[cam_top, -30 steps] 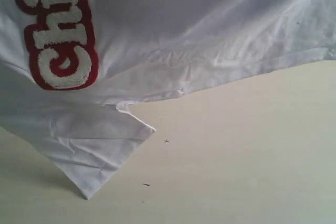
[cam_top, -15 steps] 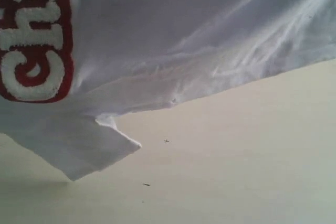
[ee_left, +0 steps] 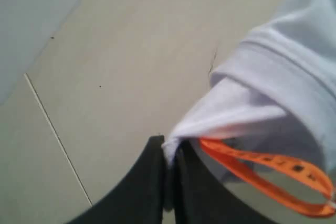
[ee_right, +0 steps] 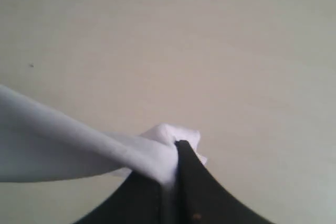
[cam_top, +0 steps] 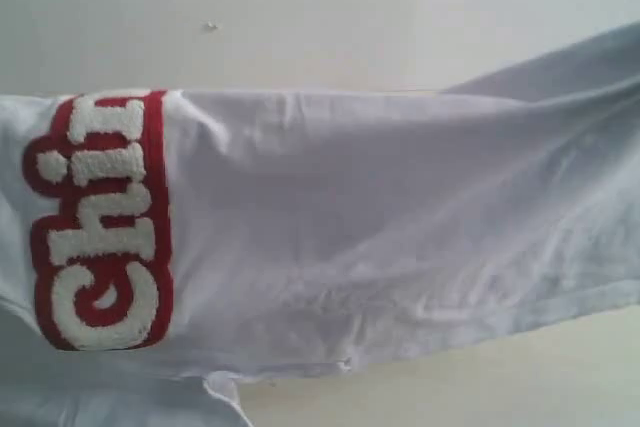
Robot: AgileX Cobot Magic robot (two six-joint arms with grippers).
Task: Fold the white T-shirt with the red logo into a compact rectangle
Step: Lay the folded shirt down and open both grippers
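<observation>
The white cotton short-sleeved T-shirt [cam_top: 380, 217] stretches across nearly the whole exterior view. Its upper edge runs as a straight, level line, and soft creases slant across the cloth towards the right. At the left of that view sits the long red fuzzy logo patch [cam_top: 100, 217], turned on its side, with the puffy white letters "Chi" legible and the rest cut off by the shirt's upper edge.

In the left wrist view, the left gripper [ee_left: 169, 150] has its two black fingers pressed together on a pinch of white cloth just beside the ribbed round collar [ee_left: 278, 72]. The thin orange neck tag [ee_left: 262, 163] loops out of the shirt right next to the fingers.

The right gripper [ee_right: 170, 156] is likewise clamped on the shirt, with a small bunch of fabric puffing out at the fingertips and a band of cloth trailing away from it.

Below the shirt lies the pale beige tabletop [cam_top: 400, 17] — bare at the lower right corner of the exterior view.
</observation>
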